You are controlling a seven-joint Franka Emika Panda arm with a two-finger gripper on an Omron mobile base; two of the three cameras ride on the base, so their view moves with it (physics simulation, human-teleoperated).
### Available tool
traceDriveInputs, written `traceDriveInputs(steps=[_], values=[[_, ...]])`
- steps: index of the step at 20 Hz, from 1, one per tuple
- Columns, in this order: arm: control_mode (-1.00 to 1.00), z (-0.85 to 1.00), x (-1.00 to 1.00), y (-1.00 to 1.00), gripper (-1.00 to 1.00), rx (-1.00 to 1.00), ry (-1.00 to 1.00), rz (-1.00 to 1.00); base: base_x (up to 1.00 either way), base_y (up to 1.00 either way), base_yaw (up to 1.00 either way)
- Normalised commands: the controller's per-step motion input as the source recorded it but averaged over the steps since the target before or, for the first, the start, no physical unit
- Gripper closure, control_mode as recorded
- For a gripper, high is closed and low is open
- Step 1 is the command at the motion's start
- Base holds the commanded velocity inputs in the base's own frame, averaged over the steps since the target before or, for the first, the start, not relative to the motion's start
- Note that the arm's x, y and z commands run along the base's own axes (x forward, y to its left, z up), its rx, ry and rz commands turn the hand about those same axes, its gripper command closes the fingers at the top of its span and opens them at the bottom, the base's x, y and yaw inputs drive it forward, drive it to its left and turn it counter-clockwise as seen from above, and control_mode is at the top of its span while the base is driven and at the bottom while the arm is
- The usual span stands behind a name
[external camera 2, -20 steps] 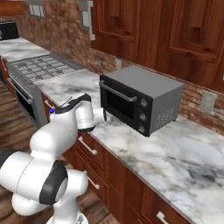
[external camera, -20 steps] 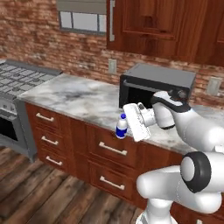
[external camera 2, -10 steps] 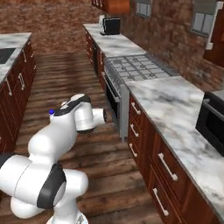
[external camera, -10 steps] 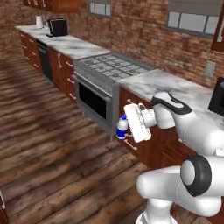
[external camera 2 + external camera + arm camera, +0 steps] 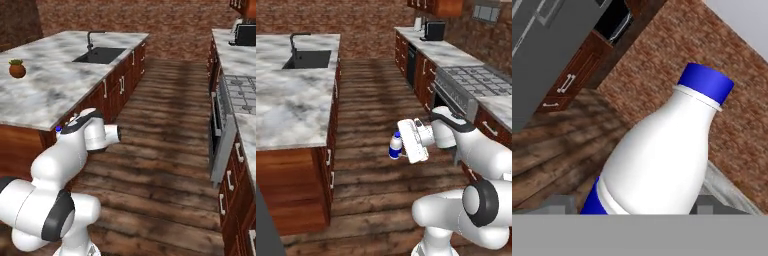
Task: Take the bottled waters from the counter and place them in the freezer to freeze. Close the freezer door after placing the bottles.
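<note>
- Clearly the gripper point(image 5: 399, 150) is clamped around a bottled water point(image 5: 395, 145), held upright out over the wood floor point(image 5: 376, 125), just beside the island counter point(image 5: 291, 105).
- Judged from this, carrying is the step in hand: keep the squeeze firm and the blue cap point(image 5: 705, 83) up while the base turns.
- Beyond the bottle, a grey fridge panel point(image 5: 542, 55) shows.
- Its blue label band point(image 5: 594, 202) carries no readable writing.

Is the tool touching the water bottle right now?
Touching. In the left base view the bottle hangs off the floor against the tool; the hand view has it standing between the fingertips.
</note>
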Motion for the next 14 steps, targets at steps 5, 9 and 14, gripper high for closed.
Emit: traceDriveInputs(steps=[5, 9, 14], values=[[1.0, 0.0, 0.0, 0.0, 1.0, 0.0, 0.0, 0.0, 0.0, 0.01, 0.81], [1.0, 0.0, 0.0, 0.0, 1.0, 0.0, 0.0, 0.0, 0.0, 0.0, 0.8], [1.0, 0.0, 0.0, 0.0, 1.0, 0.0, 0.0, 0.0, 0.25, -0.36, 0.69]])
